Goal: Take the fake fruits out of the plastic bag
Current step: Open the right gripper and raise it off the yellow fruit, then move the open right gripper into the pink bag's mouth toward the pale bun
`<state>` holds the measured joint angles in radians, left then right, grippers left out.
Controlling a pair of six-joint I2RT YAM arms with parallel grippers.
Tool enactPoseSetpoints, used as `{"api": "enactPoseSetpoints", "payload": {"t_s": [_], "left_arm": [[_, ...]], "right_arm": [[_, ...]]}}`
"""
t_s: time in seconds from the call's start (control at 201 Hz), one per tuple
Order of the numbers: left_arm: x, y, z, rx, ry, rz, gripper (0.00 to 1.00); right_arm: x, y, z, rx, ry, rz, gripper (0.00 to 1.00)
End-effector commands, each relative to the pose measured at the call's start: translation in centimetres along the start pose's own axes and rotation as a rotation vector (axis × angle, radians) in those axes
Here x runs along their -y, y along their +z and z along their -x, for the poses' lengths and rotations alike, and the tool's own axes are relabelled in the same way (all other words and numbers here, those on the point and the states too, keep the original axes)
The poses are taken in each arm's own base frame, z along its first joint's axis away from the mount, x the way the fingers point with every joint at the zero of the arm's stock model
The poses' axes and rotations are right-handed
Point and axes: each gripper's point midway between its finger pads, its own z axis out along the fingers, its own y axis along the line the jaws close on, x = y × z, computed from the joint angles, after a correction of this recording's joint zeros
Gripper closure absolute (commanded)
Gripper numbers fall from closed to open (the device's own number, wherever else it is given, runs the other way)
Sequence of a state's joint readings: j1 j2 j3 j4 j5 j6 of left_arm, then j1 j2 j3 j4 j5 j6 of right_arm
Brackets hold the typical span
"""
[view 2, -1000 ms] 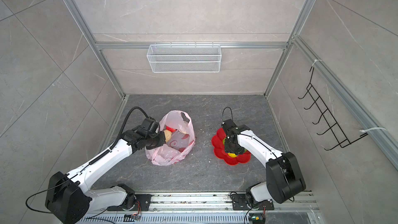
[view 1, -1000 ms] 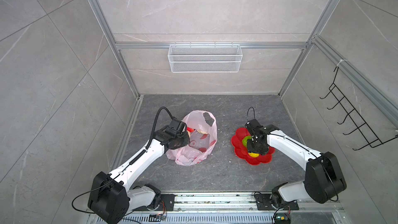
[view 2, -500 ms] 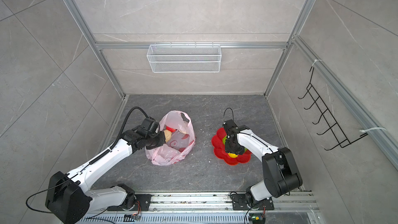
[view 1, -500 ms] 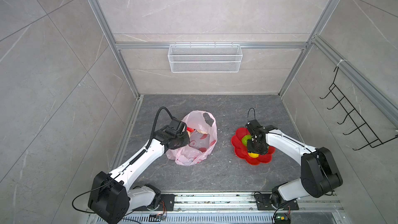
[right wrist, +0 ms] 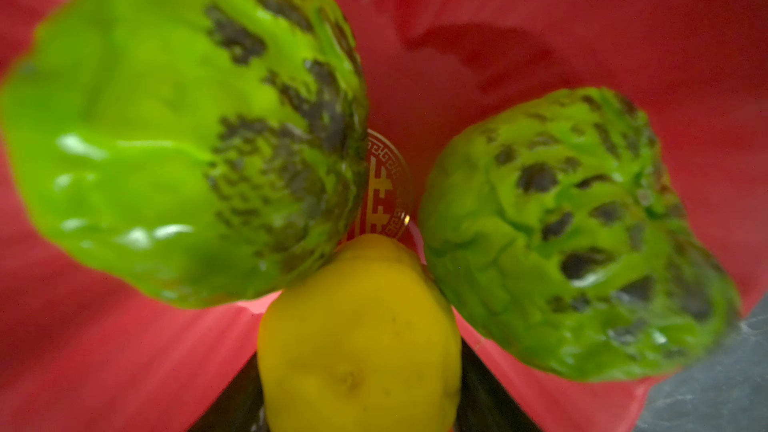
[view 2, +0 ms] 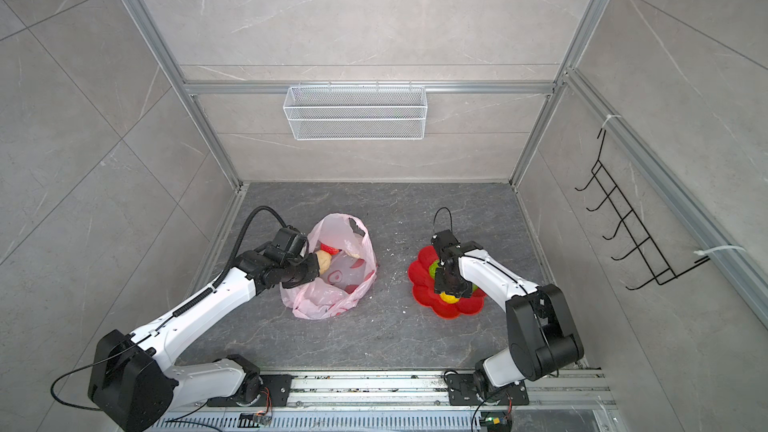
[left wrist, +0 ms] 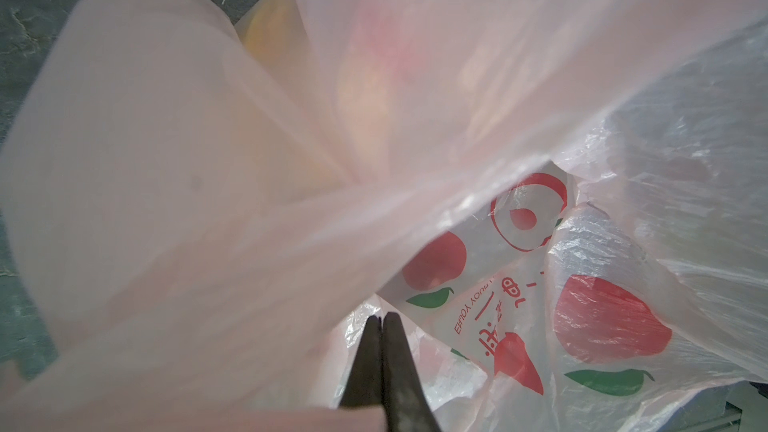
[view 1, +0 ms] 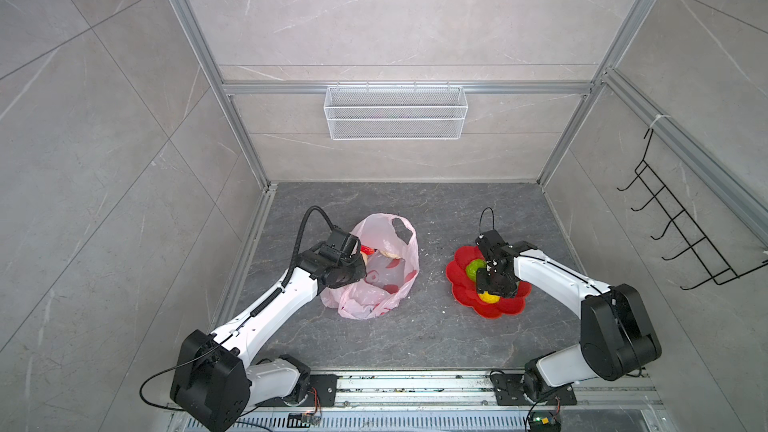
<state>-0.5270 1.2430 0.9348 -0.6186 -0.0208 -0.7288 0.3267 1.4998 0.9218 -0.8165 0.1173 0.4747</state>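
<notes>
On the red dish lie two green fruits. My right gripper is around a yellow fruit there, tight or loose I cannot tell. My left gripper pinches the plastic bag; other fruits wait inside.

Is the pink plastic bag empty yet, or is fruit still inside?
Not empty. In a top view a red fruit and a cream fruit show at the open mouth of the plastic bag; anything deeper is hidden.

The plastic bag's pink film smears the fake fruits behind it into orange-red blurs. In the red dish, the yellow fruit covers the right gripper's fingertips: touching or clear, can't tell.
</notes>
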Motion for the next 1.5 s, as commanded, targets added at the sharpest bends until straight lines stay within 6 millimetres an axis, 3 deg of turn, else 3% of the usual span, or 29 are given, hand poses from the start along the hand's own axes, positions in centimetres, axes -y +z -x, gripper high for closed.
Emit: {"api": "enactPoseSetpoints", "payload": {"t_s": [0.0,0.323,0.572,0.712,0.881,1.0,1.279,1.379,1.498], "left_arm": [[1.0,-0.8,1.2,0.034,0.017,-0.038,1.0],[1.2,-1.1,1.3,0.041,0.017,-0.05,1.0],[1.2,-1.2,1.1,0.044,0.015,-0.061,1.0],[1.1,-1.4,1.0,0.044,0.014,-0.061,1.0],[0.6,-1.6,0.5,0.037,0.006,-0.051,1.0],[0.3,-1.8,0.1,0.031,0.003,-0.049,1.0],[-1.5,-2.1,-1.5,0.007,-0.006,-0.007,1.0],[-2.1,-2.1,-2.1,0.001,-0.019,0.005,1.0],[-2.5,-2.1,-2.5,0.0,-0.035,0.005,1.0]], "right_arm": [[0.5,0.5,-0.5,-0.017,0.003,-0.02,0.36],[0.7,-2.1,-0.1,0.028,0.005,-0.004,0.24],[1.4,-5.1,-0.3,0.068,0.007,0.009,0.24],[0.8,-9.1,0.1,0.159,-0.032,0.087,0.33],[-1.5,-15.9,0.5,0.334,-0.137,0.204,0.42],[-4.3,-20.6,0.3,0.438,-0.236,0.277,0.46],[-15.2,-28.5,-2.6,0.553,-0.45,0.627,0.5],[-19.1,-29.8,-3.9,0.569,-0.506,0.701,0.51],[-23.4,-29.4,-5.3,0.551,-0.569,0.712,0.51]]}}
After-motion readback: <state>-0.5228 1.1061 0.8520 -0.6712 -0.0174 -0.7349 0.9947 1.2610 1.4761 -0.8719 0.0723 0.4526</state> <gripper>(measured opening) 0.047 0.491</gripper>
